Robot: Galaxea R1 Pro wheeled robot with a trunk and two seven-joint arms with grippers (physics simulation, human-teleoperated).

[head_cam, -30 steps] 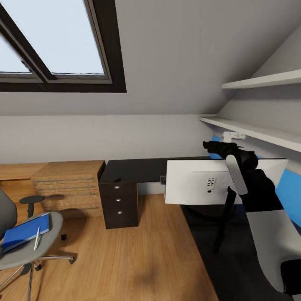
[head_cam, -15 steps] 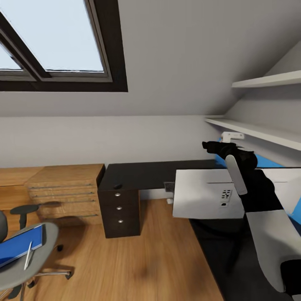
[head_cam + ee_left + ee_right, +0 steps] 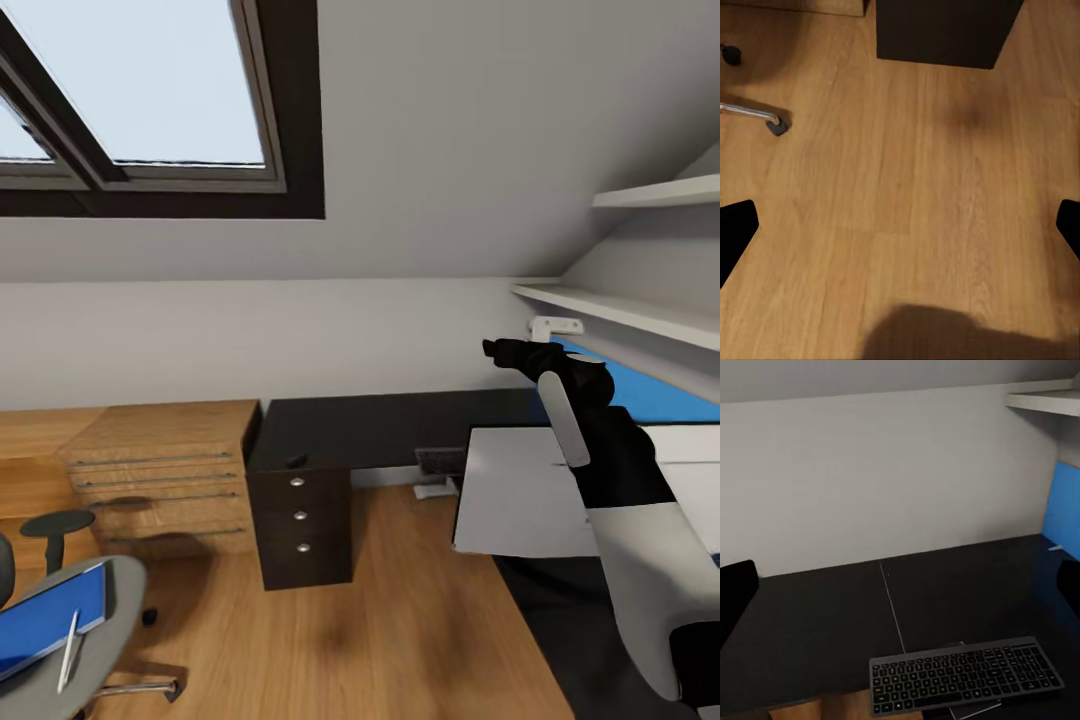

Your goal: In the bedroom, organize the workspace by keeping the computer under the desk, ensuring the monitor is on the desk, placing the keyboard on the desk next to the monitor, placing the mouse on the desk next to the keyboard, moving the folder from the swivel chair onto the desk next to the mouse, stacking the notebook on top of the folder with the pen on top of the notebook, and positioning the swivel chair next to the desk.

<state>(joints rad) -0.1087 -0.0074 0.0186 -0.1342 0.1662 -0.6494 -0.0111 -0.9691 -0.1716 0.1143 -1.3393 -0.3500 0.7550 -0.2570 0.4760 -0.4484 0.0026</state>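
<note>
The black desk [image 3: 390, 420] runs along the far wall, with its drawer unit [image 3: 305, 525] at its left end and a small dark mouse [image 3: 296, 460] on top. The keyboard [image 3: 967, 675] lies on the desk [image 3: 832, 622] ahead of my open right gripper [image 3: 900, 592], which is raised [image 3: 500, 350] above the monitor's white back [image 3: 520, 490]. At lower left, the swivel chair [image 3: 110, 610] carries the blue folder [image 3: 50, 620] and the pen [image 3: 70, 640]. My left gripper [image 3: 900, 232] hangs open over bare floor. The notebook and computer are out of view.
A light wooden dresser [image 3: 160, 470] stands left of the drawer unit. White shelves [image 3: 640, 315] and a blue panel [image 3: 640, 395] line the right wall under the sloped ceiling. A chair castor [image 3: 776, 124] and the drawer unit's base [image 3: 945, 30] lie beyond my left gripper.
The whole view has shifted, so the camera has moved. The chair sits nearer the picture's lower left corner and the monitor farther right. My right arm keeps its raised pose.
</note>
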